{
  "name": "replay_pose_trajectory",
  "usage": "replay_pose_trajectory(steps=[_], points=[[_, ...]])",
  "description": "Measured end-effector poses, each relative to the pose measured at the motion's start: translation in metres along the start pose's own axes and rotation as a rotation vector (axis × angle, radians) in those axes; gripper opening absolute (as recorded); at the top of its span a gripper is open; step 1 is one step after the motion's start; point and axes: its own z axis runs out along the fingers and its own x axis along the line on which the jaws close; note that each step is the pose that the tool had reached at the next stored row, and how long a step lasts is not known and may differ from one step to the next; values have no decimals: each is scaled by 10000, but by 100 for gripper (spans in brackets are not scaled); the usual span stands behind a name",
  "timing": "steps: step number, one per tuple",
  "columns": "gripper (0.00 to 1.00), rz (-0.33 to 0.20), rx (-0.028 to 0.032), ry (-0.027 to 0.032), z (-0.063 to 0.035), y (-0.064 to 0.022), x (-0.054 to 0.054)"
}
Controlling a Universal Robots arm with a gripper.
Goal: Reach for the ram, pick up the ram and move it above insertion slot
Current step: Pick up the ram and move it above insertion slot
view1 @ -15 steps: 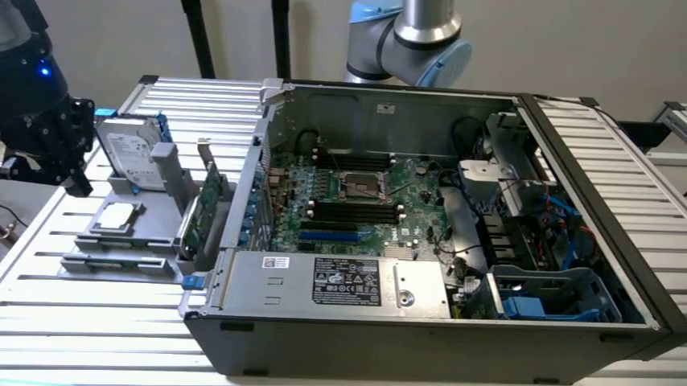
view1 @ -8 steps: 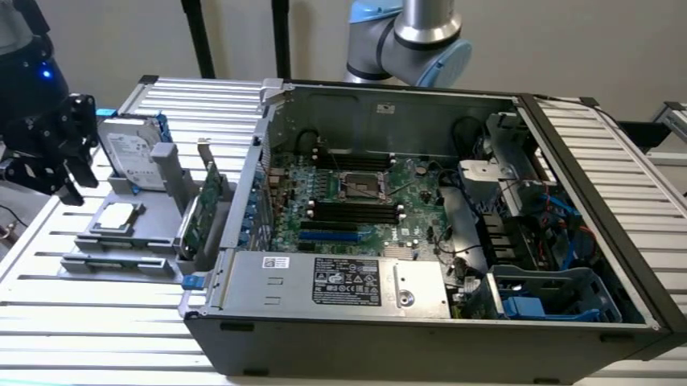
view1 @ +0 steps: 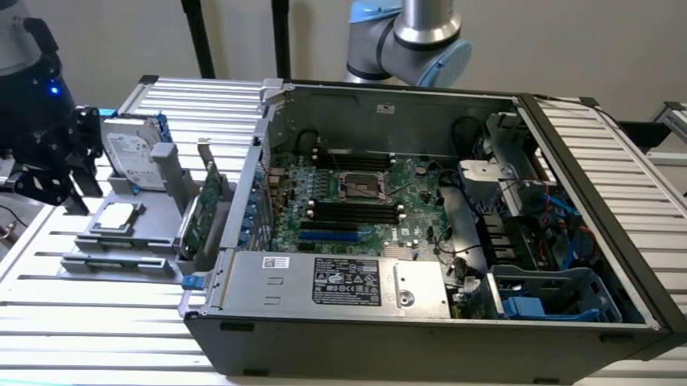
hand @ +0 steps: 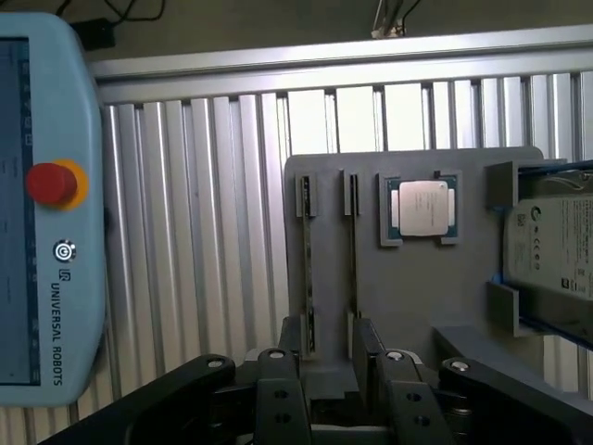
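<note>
Closest in the wrist view, the gripper (hand: 329, 336) has its black fingers (hand: 290, 338) spread apart at the near end of a grey tray (hand: 408, 297). There the ram (hand: 307, 264) stands on edge as a thin strip beside a second like strip (hand: 352, 250); both near ends show between the fingers and neither is clamped. A processor chip (hand: 423, 208) and a hard drive (hand: 554, 248) sit further along the tray, and a teach pendant (hand: 46, 204) lies beside it. In the exterior view the gripper hangs over that tray at the exterior view's left, beside the open computer case (view1: 429, 338).
</note>
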Motion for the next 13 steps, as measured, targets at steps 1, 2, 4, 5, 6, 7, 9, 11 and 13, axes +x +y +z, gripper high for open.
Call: replay_pose_trajectory(steps=[1,2,4,5,6,7,9,11,13], points=[[36,-3,1,-1,18,-1,4],[36,-3,1,-2,36,-2,7],[36,-4,7,-7,74,-4,14],[36,-5,11,-8,91,-5,17],[36,-5,17,-10,109,-6,20],[36,-5,26,-14,127,-7,22],[36,-8,35,-19,165,-9,28],[36,-9,36,-20,200,-11,34],[36,-12,34,-19,237,-13,41]])
